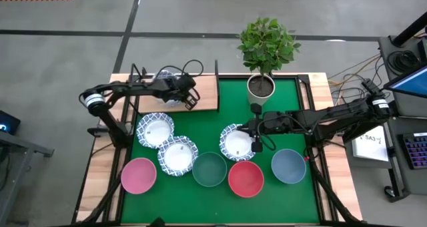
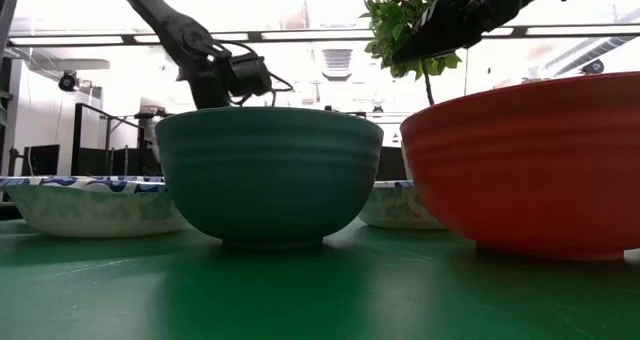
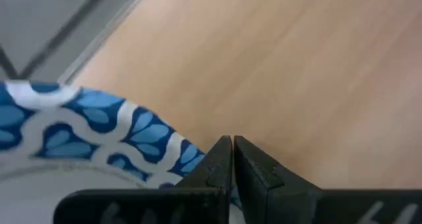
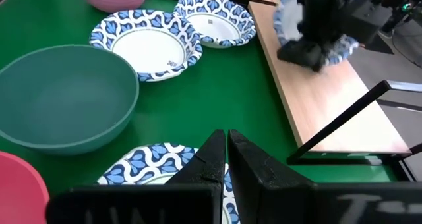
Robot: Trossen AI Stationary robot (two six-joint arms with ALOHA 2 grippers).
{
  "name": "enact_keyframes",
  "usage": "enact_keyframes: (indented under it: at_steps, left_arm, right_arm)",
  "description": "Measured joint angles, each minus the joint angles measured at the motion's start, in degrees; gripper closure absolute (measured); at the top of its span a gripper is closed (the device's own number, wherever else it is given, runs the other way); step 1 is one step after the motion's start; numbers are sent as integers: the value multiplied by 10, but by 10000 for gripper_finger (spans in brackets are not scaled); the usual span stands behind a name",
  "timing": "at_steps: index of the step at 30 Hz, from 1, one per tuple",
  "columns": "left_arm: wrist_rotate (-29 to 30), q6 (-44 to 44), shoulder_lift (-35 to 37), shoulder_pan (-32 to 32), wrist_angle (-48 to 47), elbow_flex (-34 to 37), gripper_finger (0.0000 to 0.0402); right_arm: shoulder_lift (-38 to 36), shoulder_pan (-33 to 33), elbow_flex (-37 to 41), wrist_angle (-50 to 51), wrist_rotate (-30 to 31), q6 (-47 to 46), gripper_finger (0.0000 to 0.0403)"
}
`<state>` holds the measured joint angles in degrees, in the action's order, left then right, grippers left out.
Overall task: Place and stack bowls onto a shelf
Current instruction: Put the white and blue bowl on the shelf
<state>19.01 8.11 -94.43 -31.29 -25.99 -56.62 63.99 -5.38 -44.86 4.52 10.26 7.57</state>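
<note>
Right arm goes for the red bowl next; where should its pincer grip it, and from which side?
Grip the red bowl by its thin rim, coming straight down from above. It stands upright and open. Take the edge toward the table's front: the green bowl crowds its left, and a patterned bowl sits behind.

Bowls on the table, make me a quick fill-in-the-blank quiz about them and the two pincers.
1. The bowl between the green bowl and the grey-blue bowl is ____.
2. The left pincer hangs over the wooden ____.
3. The right pincer, fingers shut, sits over a bowl with a ____ patterned rim.
4. The pink bowl lies at the row's ____ end in the high view.

Missing words: red; shelf; blue; left
</note>
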Motion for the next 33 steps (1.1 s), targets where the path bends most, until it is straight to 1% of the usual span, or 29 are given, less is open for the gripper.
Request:
enact_keyframes:
  at_steps: [3,6,9,13,18,20,22,25,26,28,33]
  left_arm:
    - [1,14,25,0,-50,0,402]
    - [20,20,55,0,-92,0,402]
    - [24,20,90,2,-96,1,402]
    - [-4,16,141,10,-96,1,402]
    - [-15,22,206,38,-99,1,402]
    - [-16,31,224,48,-114,1,402]
    - [-12,45,235,49,-151,2,402]
    - [35,76,241,46,-190,23,402]
    - [59,84,242,43,-191,35,402]
    - [86,103,241,34,-186,62,402]
    - [89,124,223,11,-125,133,402]
  right_arm:
    - [0,0,0,-1,2,0,394]
    - [0,0,0,0,3,0,394]
    - [0,0,0,0,3,0,394]
    - [0,0,0,0,3,-1,394]
    - [0,0,0,0,3,-1,394]
    - [0,0,0,0,3,-2,394]
    - [0,0,0,0,3,-5,394]
    - [0,0,0,0,3,-4,394]
    - [0,0,0,0,3,-4,394]
    - [0,0,0,0,3,-4,394]
    - [0,0,0,-1,3,-5,394]
